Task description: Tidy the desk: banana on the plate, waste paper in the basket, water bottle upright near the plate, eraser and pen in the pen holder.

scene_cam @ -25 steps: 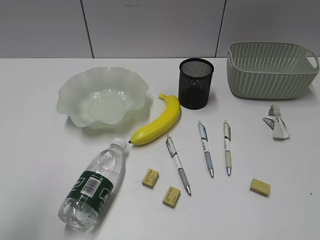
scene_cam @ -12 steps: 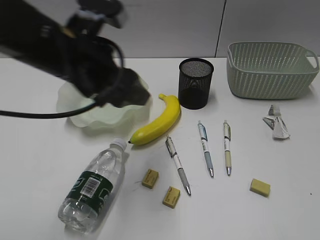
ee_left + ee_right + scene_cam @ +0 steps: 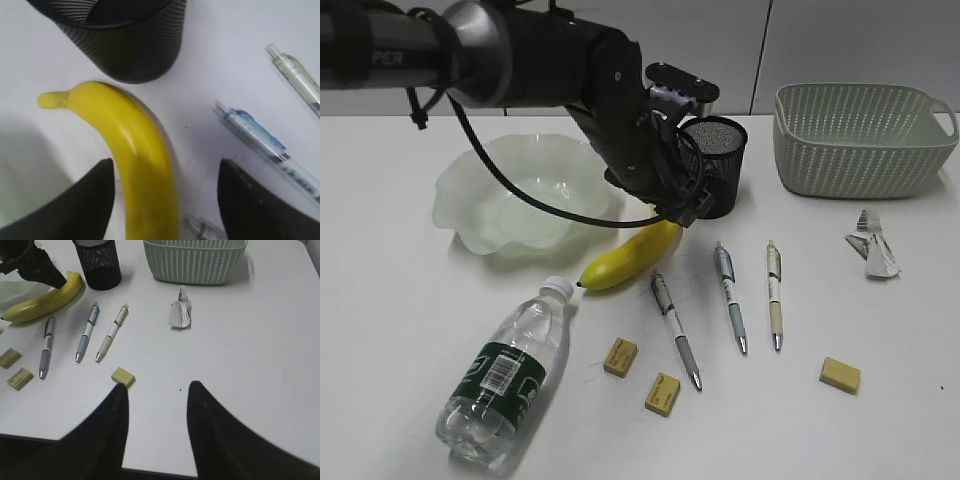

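Note:
The yellow banana (image 3: 625,258) lies on the desk between the pale green plate (image 3: 470,190) and the black mesh pen holder (image 3: 720,170). My left gripper (image 3: 675,215) hangs open over the banana's upper end. In the left wrist view its fingers straddle the banana (image 3: 135,145) without touching it. The water bottle (image 3: 510,370) lies on its side at the front left. Three pens (image 3: 730,295) and three erasers (image 3: 621,356) lie in the middle. The waste paper (image 3: 873,245) sits below the green basket (image 3: 860,140). My right gripper (image 3: 157,386) is open above bare desk near one eraser (image 3: 123,376).
The left arm stretches across the plate from the upper left. The pen holder (image 3: 125,40) stands a short way beyond the banana's stem. A pen (image 3: 265,145) lies right of the left gripper's fingers. The desk's front edge runs under the right gripper.
The left arm came in from the left, crossed over the plate and now hangs over the banana's upper end. No object has moved.

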`<state>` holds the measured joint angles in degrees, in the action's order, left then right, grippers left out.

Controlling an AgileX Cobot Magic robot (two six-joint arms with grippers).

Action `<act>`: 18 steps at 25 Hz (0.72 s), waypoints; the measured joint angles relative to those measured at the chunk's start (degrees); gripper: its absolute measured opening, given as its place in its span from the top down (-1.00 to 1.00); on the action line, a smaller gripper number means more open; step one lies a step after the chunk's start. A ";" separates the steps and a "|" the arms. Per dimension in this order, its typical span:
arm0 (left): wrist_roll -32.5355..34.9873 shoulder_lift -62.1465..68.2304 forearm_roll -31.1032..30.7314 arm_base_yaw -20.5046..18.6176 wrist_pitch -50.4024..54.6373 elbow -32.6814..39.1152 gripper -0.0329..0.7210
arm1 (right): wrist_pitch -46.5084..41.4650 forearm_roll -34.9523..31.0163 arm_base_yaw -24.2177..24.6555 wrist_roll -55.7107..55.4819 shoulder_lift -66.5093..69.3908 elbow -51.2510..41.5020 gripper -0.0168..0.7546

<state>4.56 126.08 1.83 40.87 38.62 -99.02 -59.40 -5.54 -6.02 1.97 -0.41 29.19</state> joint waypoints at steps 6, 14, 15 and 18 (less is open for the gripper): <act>-4.56 4.36 -7.00 0.00 0.55 -2.54 -0.50 | 0.00 0.00 0.00 0.00 0.00 0.00 0.13; -5.03 7.76 -7.55 0.00 0.50 -2.60 -0.55 | 0.00 0.00 0.00 0.00 0.00 0.00 0.13; -5.03 7.94 -7.55 0.00 0.50 -2.60 -0.51 | 0.00 0.00 0.00 0.00 0.00 0.00 0.13; -5.05 8.13 -7.60 0.00 1.04 -2.60 -0.30 | 0.00 0.00 0.00 0.00 0.00 0.00 0.13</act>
<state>-0.49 134.20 -5.77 40.87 39.66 -101.62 -59.40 -5.54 -6.02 1.97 -0.41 29.19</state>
